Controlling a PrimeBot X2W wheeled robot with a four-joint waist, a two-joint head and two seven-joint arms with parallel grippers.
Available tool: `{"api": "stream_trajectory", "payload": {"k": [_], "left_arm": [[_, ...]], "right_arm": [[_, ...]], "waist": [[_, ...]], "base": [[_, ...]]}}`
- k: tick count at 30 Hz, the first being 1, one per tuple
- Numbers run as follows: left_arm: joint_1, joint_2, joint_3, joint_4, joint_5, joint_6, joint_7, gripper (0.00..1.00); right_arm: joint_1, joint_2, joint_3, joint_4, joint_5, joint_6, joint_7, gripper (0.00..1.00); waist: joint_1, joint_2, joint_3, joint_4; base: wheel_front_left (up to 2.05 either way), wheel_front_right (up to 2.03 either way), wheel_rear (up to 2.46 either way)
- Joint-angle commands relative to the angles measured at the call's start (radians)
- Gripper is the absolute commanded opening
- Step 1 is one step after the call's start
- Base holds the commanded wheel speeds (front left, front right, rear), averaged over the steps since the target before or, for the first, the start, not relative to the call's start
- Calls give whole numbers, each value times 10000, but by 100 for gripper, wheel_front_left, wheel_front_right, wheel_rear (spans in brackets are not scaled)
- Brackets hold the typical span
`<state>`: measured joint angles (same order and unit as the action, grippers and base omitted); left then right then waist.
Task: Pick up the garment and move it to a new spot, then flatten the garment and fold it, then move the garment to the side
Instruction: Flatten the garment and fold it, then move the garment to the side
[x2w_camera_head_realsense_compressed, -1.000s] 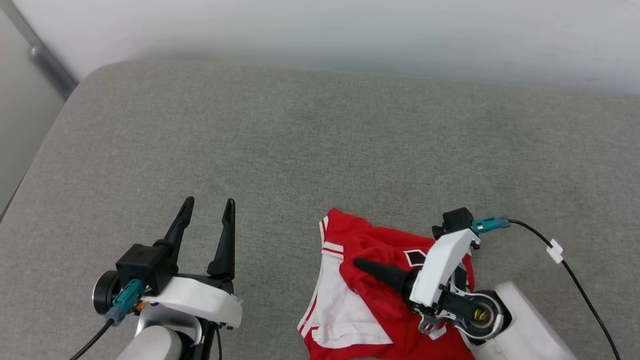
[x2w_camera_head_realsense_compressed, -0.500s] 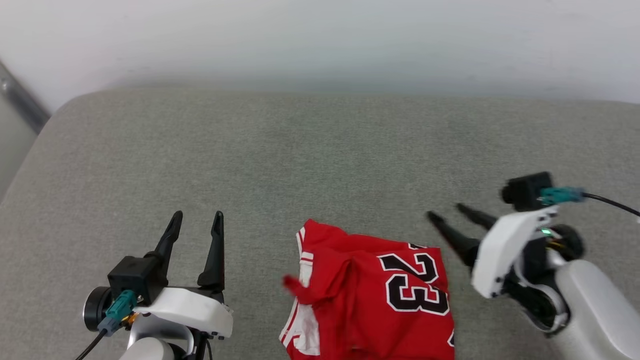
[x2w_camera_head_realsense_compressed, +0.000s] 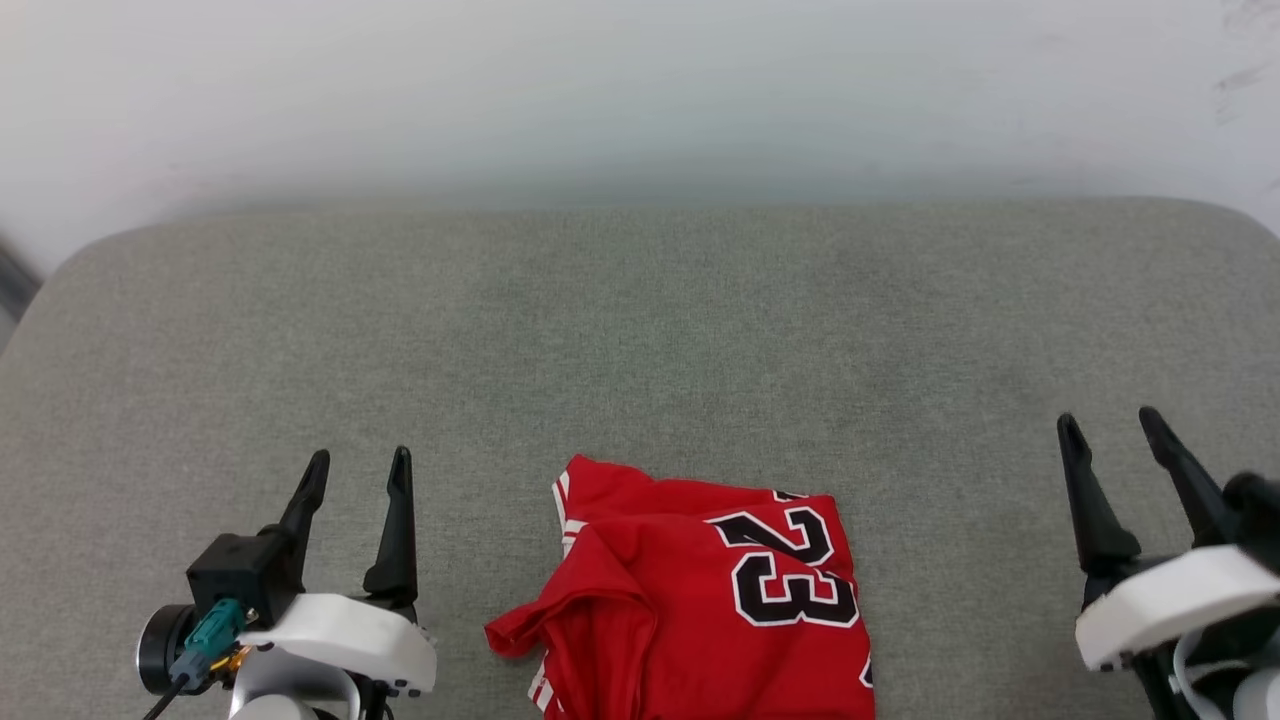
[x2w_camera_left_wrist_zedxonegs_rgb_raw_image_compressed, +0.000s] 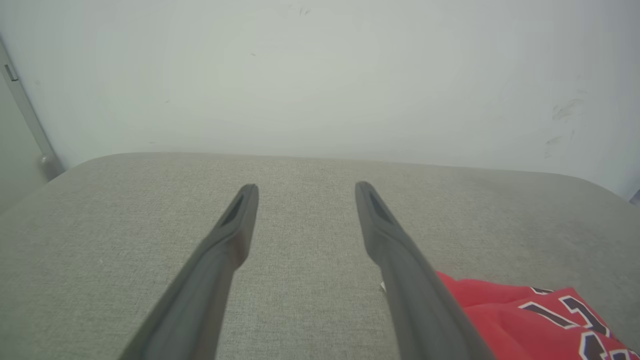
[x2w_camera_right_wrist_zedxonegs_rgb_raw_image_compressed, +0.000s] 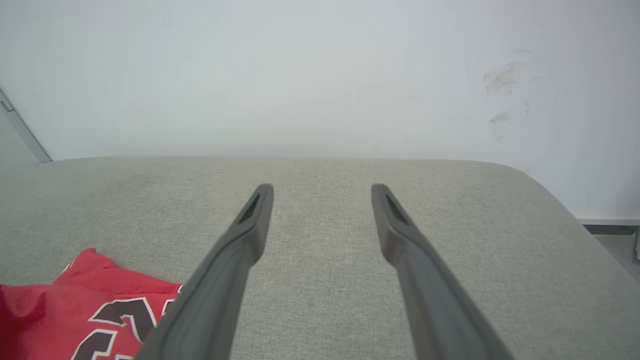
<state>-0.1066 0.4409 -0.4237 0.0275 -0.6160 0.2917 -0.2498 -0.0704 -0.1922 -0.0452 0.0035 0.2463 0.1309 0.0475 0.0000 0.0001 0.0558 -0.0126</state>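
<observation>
- Between the left fingers (x2w_camera_head_realsense_compressed: 398, 480) and right fingers (x2w_camera_head_realsense_compressed: 1075, 450), apart from both, the garment (x2w_camera_head_realsense_compressed: 700, 590) lies rumpled on the grey table (x2w_camera_head_realsense_compressed: 640, 330).
- Both pairs spread wide, holding nothing.

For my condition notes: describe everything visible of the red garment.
The garment is a red shirt of thin, soft-looking fabric with a black, white-edged 23 facing up and red-and-white striped trim at its left edge. It lies crumpled, loosely folded over, one red flap poking out leftward, its near part cut off by the head view's bottom edge. It rests on the grey fabric surface, between the left tool and right tool, both open and clear of it.
</observation>
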Motion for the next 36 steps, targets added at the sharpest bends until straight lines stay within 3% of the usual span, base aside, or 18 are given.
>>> {"api": "stream_trajectory", "payload": {"k": [1,9,22,27,32,36], "left_arm": [[150,29,23,64,26,34,-69,100],[740,-146,165,350,119,96,-128,100],[960,-366,350,363,319,-23,-165,100],[840,-463,527,302,411,-94,-169,100],[622,-679,615,206,609,-192,-170,100],[262,-854,518,280,826,-471,-160,100]], "right_arm": [[326,121,-55,-222,-151,-5,-256,100],[1616,618,242,-843,-250,-5,-733,100],[1878,731,82,-916,205,-5,2,100],[1611,587,-755,-84,1839,-5,1849,100],[1118,158,-1340,1236,3242,-5,5011,100],[529,390,-1821,1974,4118,-3,7168,100]], "waist": [[0,-1,-104,-18],[0,-1,-558,-84],[0,-1,-740,-70],[0,-1,-702,47],[0,-1,-562,441],[0,-1,-190,905]], "base": [[0,0,0],[0,0,0],[0,0,0],[0,0,0],[0,0,0],[0,0,0]]}}
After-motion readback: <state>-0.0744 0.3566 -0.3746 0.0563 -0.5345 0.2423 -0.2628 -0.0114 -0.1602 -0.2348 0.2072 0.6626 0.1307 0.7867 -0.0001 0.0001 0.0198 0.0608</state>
